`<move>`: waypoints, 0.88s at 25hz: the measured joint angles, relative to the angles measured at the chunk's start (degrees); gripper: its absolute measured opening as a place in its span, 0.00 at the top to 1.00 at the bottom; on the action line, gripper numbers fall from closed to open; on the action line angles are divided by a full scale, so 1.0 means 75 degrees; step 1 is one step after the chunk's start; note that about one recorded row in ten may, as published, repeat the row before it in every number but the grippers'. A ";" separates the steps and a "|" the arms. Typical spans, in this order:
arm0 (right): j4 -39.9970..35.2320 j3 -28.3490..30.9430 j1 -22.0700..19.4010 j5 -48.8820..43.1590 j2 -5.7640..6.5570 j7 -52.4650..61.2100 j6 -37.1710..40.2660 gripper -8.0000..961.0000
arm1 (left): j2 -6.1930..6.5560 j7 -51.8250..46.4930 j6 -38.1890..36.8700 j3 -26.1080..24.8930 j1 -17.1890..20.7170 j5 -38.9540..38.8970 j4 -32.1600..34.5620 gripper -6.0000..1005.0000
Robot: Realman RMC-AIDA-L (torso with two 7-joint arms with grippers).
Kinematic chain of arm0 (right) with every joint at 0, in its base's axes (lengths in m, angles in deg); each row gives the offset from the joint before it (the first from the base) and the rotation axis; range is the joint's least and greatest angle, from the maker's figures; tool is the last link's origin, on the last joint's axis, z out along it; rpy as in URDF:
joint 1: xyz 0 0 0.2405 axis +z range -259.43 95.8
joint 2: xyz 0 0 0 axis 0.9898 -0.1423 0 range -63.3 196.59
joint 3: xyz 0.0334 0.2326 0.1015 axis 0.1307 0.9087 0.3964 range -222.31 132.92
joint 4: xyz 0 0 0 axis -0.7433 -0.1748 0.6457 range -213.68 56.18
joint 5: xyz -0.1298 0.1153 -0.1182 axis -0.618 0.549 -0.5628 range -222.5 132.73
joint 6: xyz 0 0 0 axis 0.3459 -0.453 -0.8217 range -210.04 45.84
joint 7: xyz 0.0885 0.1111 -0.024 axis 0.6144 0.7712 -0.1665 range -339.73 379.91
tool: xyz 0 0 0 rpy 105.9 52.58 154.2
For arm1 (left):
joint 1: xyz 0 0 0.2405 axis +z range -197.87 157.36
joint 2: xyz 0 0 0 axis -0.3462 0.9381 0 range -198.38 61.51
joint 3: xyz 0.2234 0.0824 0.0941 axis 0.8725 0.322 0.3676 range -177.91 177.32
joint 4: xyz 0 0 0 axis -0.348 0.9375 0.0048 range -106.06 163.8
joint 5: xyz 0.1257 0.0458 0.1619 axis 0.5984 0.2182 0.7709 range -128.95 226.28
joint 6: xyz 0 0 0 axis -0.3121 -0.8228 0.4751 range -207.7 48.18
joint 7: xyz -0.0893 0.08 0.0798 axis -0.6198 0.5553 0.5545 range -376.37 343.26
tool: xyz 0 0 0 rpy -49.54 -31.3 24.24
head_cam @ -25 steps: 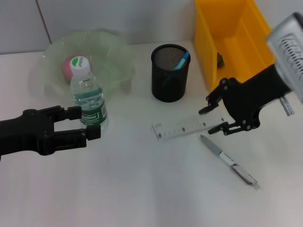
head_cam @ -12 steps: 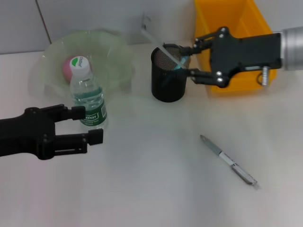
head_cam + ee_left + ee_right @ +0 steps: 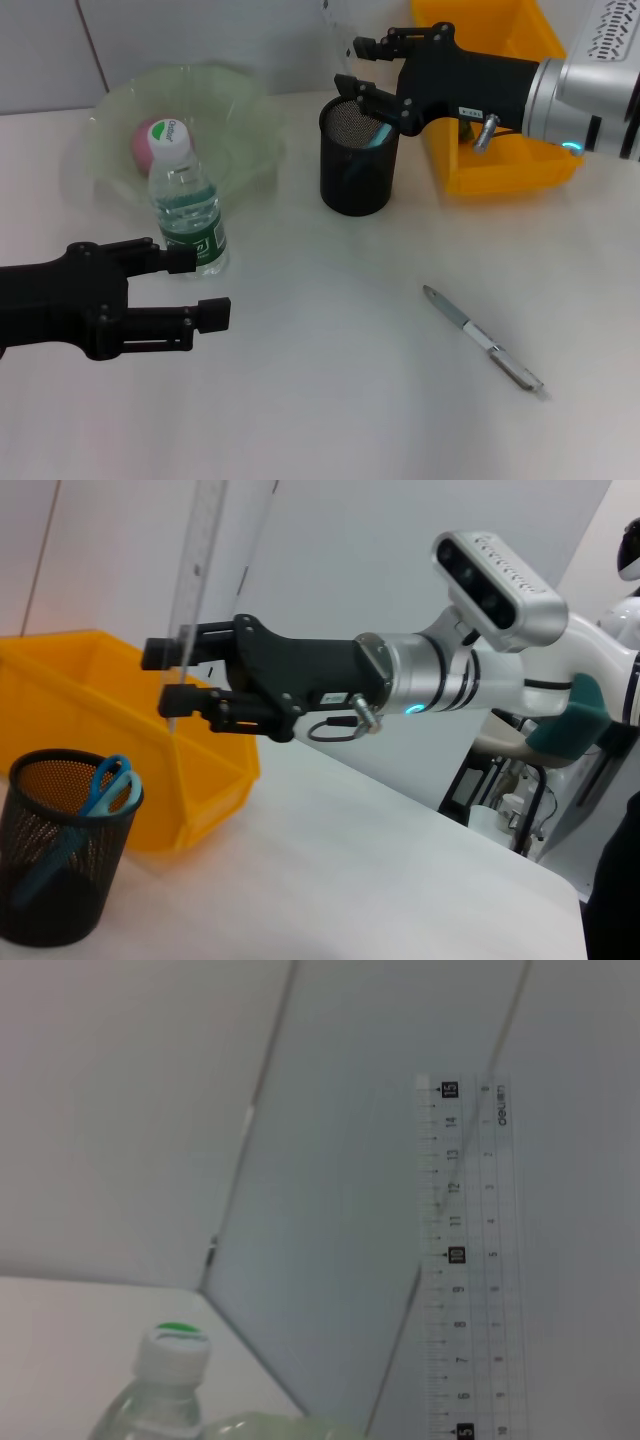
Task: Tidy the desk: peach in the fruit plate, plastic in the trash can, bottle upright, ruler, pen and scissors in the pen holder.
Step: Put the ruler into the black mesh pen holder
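Observation:
My right gripper [image 3: 352,65] hangs just above the black mesh pen holder [image 3: 358,170], shut on the clear ruler [image 3: 195,580], which stands nearly upright. The ruler [image 3: 465,1260] shows on the right side of the right wrist view. The blue scissors [image 3: 380,130] stand inside the holder. On the desk's right lies the silver pen [image 3: 482,338]. The bottle [image 3: 185,205] stands upright in front of the green fruit plate [image 3: 240,110], which holds the pink peach [image 3: 143,143]. My left gripper [image 3: 200,288] is open, just near of the bottle and apart from it. The plastic is hidden.
The yellow trash can [image 3: 520,160] stands at the back right, behind my right arm. The holder [image 3: 60,870] and bin [image 3: 200,770] also show in the left wrist view. A white wall runs behind the desk.
My right gripper has lifted the ruler off the desk and carried it back and left, upright above the pen holder. My left gripper has drawn slightly away from the bottle.

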 joint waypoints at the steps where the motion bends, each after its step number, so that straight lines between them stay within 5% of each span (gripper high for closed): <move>1: 0.0100 -0.0073 -0.0009 0.0181 -0.0001 -0.0101 -0.0079 0.59 | 0.0001 -0.0006 -0.0018 -0.0012 -0.0011 0.0002 -0.0001 0.18; 9: 0.0209 -0.0135 -0.0371 0.0847 0.0001 -0.0243 -0.0040 0.59 | -0.0069 0.0067 0.0015 0.0108 -0.0170 -0.0429 -0.0003 0.18; 14: 0.0302 -0.0155 -0.0702 0.1492 0.0004 -0.0250 0.0111 0.59 | -0.0077 0.0460 0.0692 0.1132 -0.0218 -0.1300 0.0001 0.18; 20: 0.0405 -0.0159 -0.1185 0.1981 -0.0002 -0.0260 0.0453 0.59 | -0.0084 0.1073 0.2968 0.3027 -0.0345 -0.1670 0.0062 0.18; 22: 0.0430 -0.0146 -0.1222 0.1998 -0.0005 -0.0261 0.0484 0.59 | -0.0082 0.1100 0.3081 0.3120 -0.0367 -0.1670 0.0067 0.18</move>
